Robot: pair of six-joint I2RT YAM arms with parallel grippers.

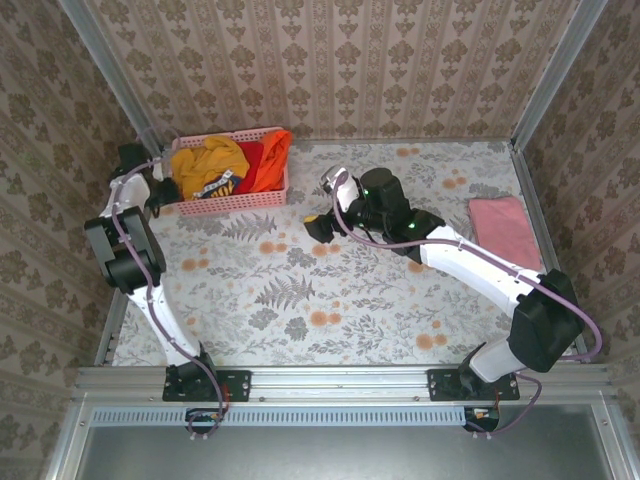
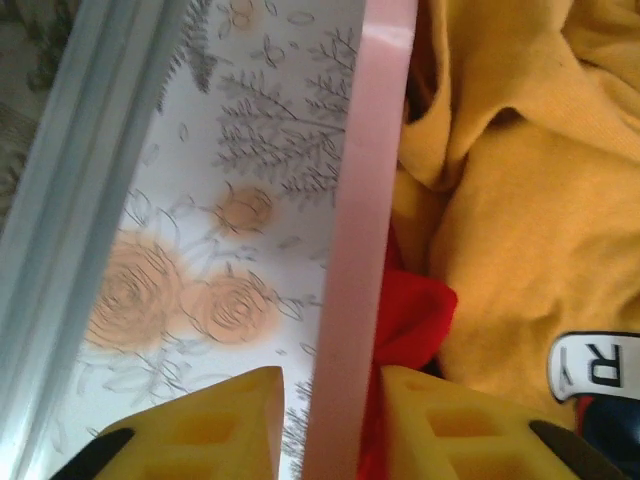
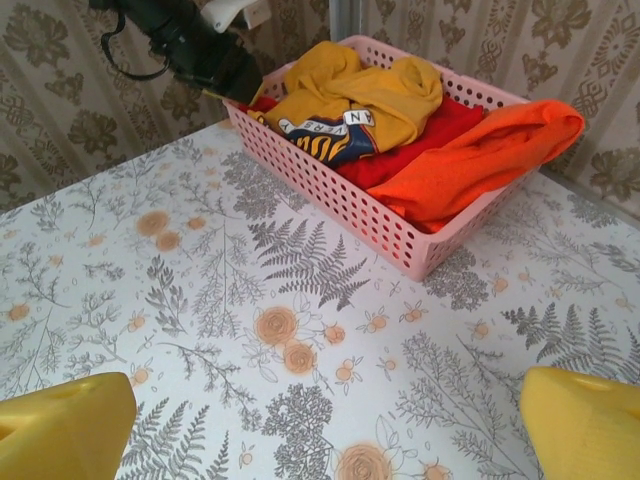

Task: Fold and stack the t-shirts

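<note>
Left gripper [image 1: 163, 195], from the top camera, sits at the left end of the pink basket [image 1: 235, 203], at the far-left corner of the desk [image 1: 300, 300]. Just to its right in the basket are the yellow t-shirt [image 1: 205, 160], the red t-shirt [image 1: 252, 155] and the orange t-shirt [image 1: 272, 160], which hangs over the basket's right end. The right gripper [image 1: 326, 203] hovers with its jaws spread wide, the basket near on its left. A folded pale pink t-shirt [image 1: 503, 228] lies flat on the desk, well apart to its right.

From the left wrist camera, the left gripper [image 2: 335, 420] stands astride the basket [image 2: 370, 150] wall, released. One finger is outside over the desk [image 2: 230, 150], with a sliver of desk between it and the wall. The other is inside, just beside the red t-shirt [image 2: 410, 320]. The yellow t-shirt [image 2: 520, 230] bunches beyond that inner finger, its dark logo [image 2: 595, 370] close to the fingertip.

From the right wrist camera, the right gripper [image 3: 325, 430] is wide open above the bare desk [image 3: 200, 300], holding nothing. Ahead of it stands the basket [image 3: 330, 190], with the yellow t-shirt [image 3: 350, 90] on top, logo [image 3: 325, 125] facing the gripper. The red t-shirt [image 3: 420, 145] lies beneath, and the orange t-shirt [image 3: 480, 160] drapes over the right rim. The left arm [image 3: 185, 40] reaches the basket's left end.
</note>
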